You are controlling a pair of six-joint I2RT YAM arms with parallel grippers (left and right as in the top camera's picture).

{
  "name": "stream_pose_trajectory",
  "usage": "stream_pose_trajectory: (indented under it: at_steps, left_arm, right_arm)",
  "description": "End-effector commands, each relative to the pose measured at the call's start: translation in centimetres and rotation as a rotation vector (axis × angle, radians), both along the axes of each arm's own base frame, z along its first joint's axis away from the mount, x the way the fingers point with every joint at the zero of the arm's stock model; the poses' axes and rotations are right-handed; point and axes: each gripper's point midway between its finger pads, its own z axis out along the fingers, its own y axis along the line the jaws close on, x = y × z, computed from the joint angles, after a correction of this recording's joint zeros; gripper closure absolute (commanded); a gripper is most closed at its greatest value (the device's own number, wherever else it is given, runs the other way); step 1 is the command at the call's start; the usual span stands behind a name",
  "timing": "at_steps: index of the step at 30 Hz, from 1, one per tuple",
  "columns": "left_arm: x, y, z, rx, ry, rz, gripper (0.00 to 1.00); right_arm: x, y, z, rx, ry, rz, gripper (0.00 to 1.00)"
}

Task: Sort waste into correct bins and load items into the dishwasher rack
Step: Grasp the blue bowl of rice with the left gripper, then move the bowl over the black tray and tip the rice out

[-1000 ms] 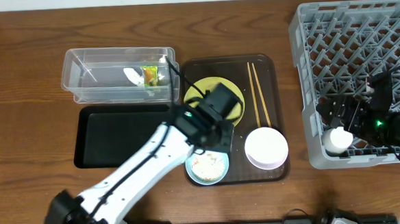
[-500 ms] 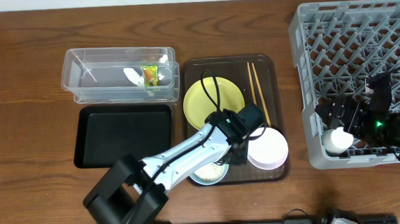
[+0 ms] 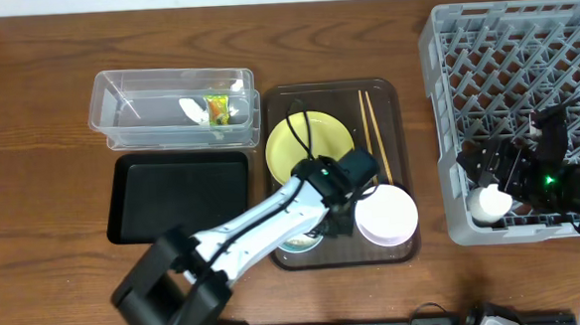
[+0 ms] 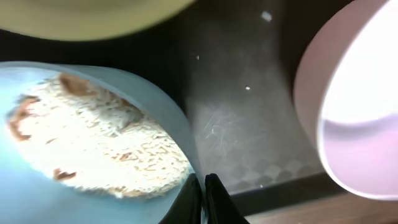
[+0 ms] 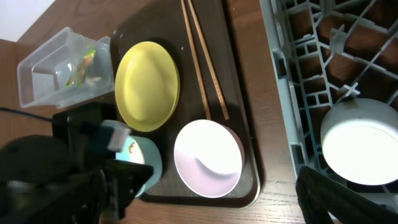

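Left claw (image 4: 204,198) clamped on rim of light-blue bowl (image 4: 37,186), which holds rice (image 4: 106,143), at near end of brown tray (image 3: 336,92). White cup (image 5: 357,140) sits in rack (image 3: 503,52). Right claw (image 3: 497,172): open and empty.

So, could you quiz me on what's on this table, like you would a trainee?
1. True or false: the white cup sits in the grey dishwasher rack.
2. Where is the snack wrapper? A: clear tub. B: black tray. C: brown serving tray.
3. Which dish holds the rice?
Key: 1 true; 2 A; 3 the light-blue bowl.
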Motion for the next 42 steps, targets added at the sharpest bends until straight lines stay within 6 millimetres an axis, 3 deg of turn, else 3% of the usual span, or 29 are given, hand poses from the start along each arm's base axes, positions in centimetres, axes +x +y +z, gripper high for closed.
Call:
stream_pose_trajectory:
  at_steps: [1, 4, 9, 12, 15, 18, 28, 31, 34, 39, 42]
  left_arm:
    - [0.9, -0.4, 2.7, -0.056, -0.057, -0.005, 0.94]
    - [0.7, 0.0, 3.8, -0.068, -0.067, -0.025, 0.94]
    - [2.1, 1.6, 8.8, -0.192, -0.149, -0.017, 0.94]
    - [3.3, 3.9, 11.9, -0.284, -0.189, 0.029, 0.94]
    - [4.7, 7.4, 14.1, -0.333, -0.226, 0.095, 0.94]
    - [5.7, 10.4, 15.4, -0.423, -0.229, 0.119, 0.94]
    - [7.0, 16.0, 17.8, -1.053, -0.257, 0.115, 0.94]
    - [7.4, 18.0, 17.8, -1.202, -0.314, 0.158, 0.94]
    - [7.7, 19.6, 16.4, -1.311, -0.333, 0.228, 0.94]
    - [8.1, 20.9, 13.1, -1.381, -0.26, 0.358, 0.94]
    - [8.4, 21.1, 12.1, -1.389, -0.23, 0.385, 0.94]
  right_arm:
    - [0.1, 0.1, 0.7, 0.002, -0.029, 0.011, 0.05]
    - [0.0, 0.1, 0.7, 0.002, -0.027, 0.011, 0.05]
    - [0.0, 0.1, 0.6, 0.0, -0.024, 0.009, 0.05]
    - [-0.1, 0.1, 0.6, 0.001, -0.022, 0.009, 0.05]
    - [-0.1, 0.1, 0.6, 0.002, -0.02, 0.009, 0.05]
    - [-0.1, 0.1, 0.6, 0.003, -0.018, 0.009, 0.05]
    - [-0.1, 0.1, 0.6, 0.003, -0.018, 0.009, 0.06]
    - [-0.1, 0.1, 0.6, 0.003, -0.018, 0.009, 0.06]
    - [-0.1, 0.1, 0.6, 0.003, -0.018, 0.009, 0.06]
    - [-0.1, 0.1, 0.6, 0.003, -0.017, 0.009, 0.06]
    - [-0.1, 0.1, 0.6, 0.003, -0.018, 0.009, 0.06]
